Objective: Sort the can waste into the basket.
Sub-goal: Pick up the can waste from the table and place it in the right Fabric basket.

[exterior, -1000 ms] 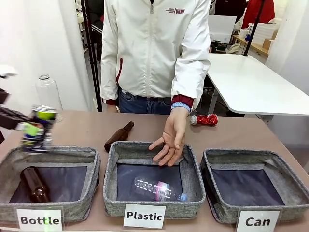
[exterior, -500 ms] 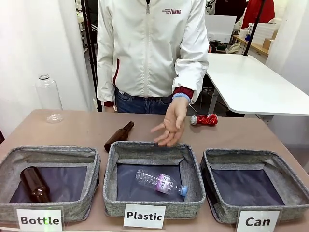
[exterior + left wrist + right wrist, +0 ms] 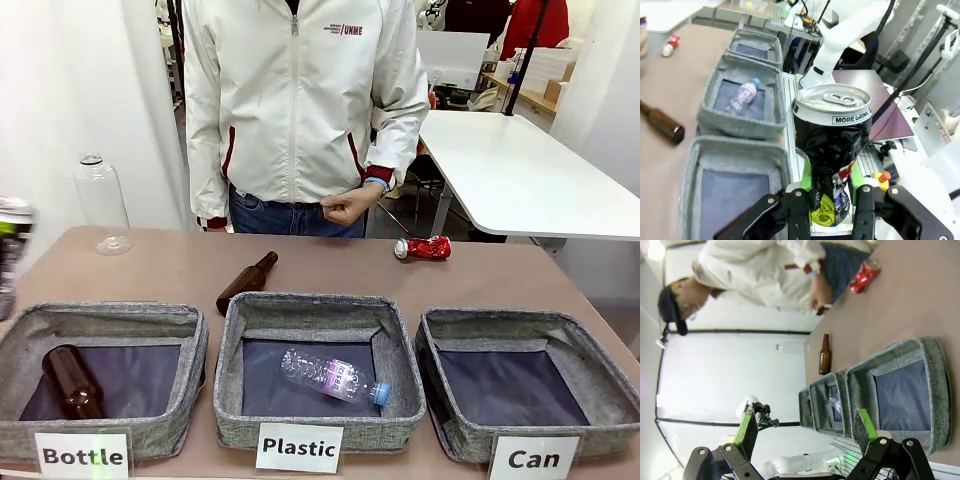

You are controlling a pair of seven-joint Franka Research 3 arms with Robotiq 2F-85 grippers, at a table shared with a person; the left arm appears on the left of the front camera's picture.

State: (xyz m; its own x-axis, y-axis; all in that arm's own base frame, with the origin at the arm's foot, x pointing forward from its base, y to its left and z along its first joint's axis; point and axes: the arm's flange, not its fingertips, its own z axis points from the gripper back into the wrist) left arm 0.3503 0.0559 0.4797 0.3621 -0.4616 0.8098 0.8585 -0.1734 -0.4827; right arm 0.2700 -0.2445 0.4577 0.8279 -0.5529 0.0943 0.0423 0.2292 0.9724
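Can basket (image 3: 938, 390): grey fabric, soft walls, flat dark bottom. It lies just ahead of your right gripper (image 3: 805, 432), whose jaws stand wide and empty.
Dark can (image 3: 832, 132): thin crushed metal, likely light, slick and easily dented. Your left gripper (image 3: 830, 184) clamps its crumpled lower body.
Red can (image 3: 424, 247): shiny, crushed, well beyond both grippers. Take it across the waist.

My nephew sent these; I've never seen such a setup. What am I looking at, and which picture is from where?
It is a two-armed robot sorting rubbish at a table, with a person opposite. The wide picture looks across the table from between the arms; the other two come from cameras on each wrist. The left gripper is shut on a crushed dark can; the right gripper is open. A red can and a brown bottle lie on the table; the right-hand basket is for cans.
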